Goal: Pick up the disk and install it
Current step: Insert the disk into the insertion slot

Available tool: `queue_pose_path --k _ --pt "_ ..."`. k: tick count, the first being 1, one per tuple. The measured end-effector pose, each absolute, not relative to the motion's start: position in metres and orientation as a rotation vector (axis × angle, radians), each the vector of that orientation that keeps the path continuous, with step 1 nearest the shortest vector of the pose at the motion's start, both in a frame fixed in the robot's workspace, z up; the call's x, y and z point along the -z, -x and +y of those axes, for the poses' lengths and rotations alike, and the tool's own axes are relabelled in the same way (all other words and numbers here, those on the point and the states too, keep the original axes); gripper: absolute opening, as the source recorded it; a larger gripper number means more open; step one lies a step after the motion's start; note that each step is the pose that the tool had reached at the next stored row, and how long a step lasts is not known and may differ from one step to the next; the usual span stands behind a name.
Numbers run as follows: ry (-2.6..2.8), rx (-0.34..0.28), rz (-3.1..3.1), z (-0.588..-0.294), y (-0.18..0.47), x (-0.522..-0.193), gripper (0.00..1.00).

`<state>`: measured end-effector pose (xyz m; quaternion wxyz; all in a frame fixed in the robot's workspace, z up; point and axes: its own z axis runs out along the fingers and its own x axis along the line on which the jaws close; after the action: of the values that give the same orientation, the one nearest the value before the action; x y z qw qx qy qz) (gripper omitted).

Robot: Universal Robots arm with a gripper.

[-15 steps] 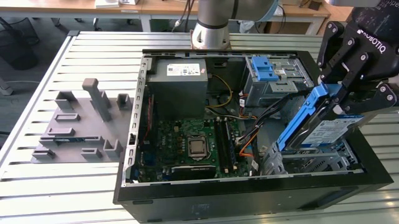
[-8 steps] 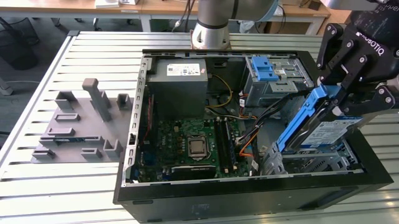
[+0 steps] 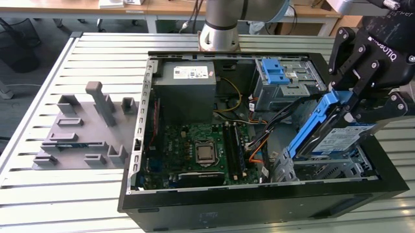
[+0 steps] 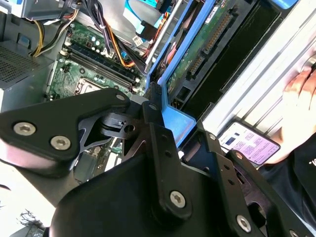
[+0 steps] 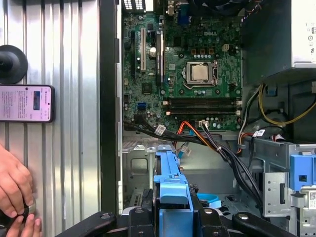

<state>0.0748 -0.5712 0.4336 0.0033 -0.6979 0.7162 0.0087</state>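
Pincer [image 3: 354, 108] clamps disk [image 3: 336, 139] edgewise over open bay [image 3: 327, 171].

Pretty clearly a robotics lab or test bench, not anyone's home. An open computer case [image 3: 259, 204] sits on a slatted metal table [image 3: 65, 194], and a robot arm [image 3: 220, 29] rises right behind it. A grey plastic holder block [image 3: 84, 131] sits beside it, and wooden desks [image 3: 162, 6] with cables stand further back.

The disk [image 3: 337, 138], a silver labelled hard drive in a blue carrier frame [image 3: 310, 127], is raised and steeply tilted. It hangs above the drive cage [image 3: 324, 170] at the exterior view's right.
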Motion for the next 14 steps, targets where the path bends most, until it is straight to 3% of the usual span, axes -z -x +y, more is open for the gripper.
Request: queue_pose_path --k 14 --pt "2.188 -0.027 2.245 -0.5712 -0.0748 -0.4239 0.36"
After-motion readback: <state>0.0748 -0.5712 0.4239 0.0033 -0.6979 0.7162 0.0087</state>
